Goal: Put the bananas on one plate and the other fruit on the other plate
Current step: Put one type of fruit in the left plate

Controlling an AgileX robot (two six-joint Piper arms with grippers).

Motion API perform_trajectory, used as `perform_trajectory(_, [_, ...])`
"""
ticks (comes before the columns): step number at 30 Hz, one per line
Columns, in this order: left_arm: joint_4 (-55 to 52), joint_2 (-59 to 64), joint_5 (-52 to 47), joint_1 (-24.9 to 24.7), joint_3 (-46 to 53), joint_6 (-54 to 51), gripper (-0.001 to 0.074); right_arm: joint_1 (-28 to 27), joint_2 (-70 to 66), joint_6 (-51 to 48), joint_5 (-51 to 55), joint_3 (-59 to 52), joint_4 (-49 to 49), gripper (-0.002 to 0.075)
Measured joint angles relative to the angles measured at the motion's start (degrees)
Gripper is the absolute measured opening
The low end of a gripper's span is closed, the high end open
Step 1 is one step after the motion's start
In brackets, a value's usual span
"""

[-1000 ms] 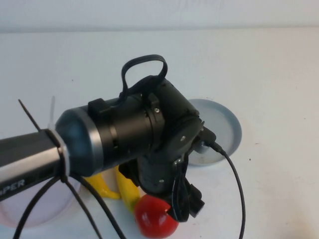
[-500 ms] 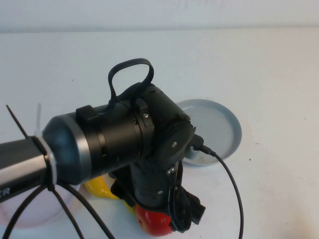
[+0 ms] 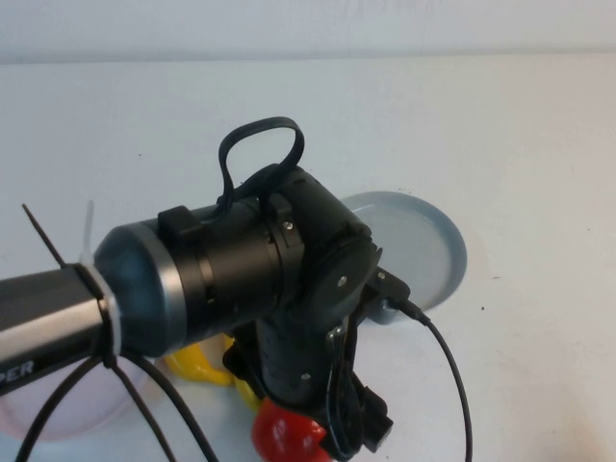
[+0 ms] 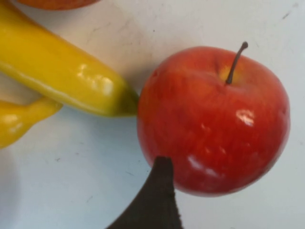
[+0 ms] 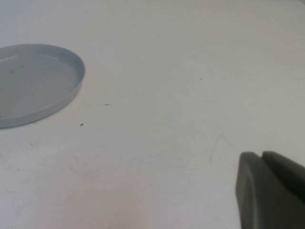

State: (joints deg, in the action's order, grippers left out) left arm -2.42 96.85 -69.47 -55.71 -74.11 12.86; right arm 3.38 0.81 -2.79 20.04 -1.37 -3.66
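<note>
From the high view my left arm (image 3: 241, 279) fills the middle and covers most of what I care about. I only get a sliver of the red apple (image 3: 281, 435) beneath it, cut by the lower edge, and scraps of the bananas (image 3: 197, 364). The grey-blue plate (image 3: 428, 241) loses its near-left part behind the wrist; the pink plate (image 3: 67, 409) is crossed by cables and clipped at the edge. The left gripper (image 4: 155, 200) shows me one dark fingertip only. A second apple (image 4: 57, 3) is barely inside the left wrist view. The right gripper (image 5: 271, 191) is a dark corner blur.

Bananas (image 3: 197, 364) between left plate (image 3: 58, 423) and apple (image 3: 284, 435).
</note>
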Motion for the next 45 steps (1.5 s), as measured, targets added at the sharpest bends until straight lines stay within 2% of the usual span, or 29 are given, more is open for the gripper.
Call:
perform_trajectory(8, [0.8,0.7,0.9,0.0,2.4,-0.6,0.0669,0.0,0.0,0.0,0.0,0.0,0.0,-0.0015])
perform_trajectory(20, [0.9,0.8,11.0,0.0,6.8,-0.9,0.0667,0.0,0.0,0.0,0.0,0.0,0.0,-0.0015])
perform_trajectory(25, [0.9,0.8,11.6,0.0,6.8,-1.0,0.0607,0.0,0.0,0.0,0.0,0.0,0.0,-0.0016])
perform_trajectory(30, [0.7,0.8,12.1,0.0,6.8,-1.0,0.0587,0.0,0.0,0.0,0.0,0.0,0.0,-0.0016])
perform_trajectory(38, [-0.2,0.8,13.1,0.0,6.8,-1.7,0.0592,0.0,0.0,0.0,0.0,0.0,0.0,-0.0016])
perform_trajectory(45, [-0.2,0.8,14.0,0.0,6.8,-3.5,0.0654,0.0,0.0,0.0,0.0,0.0,0.0,-0.0016])
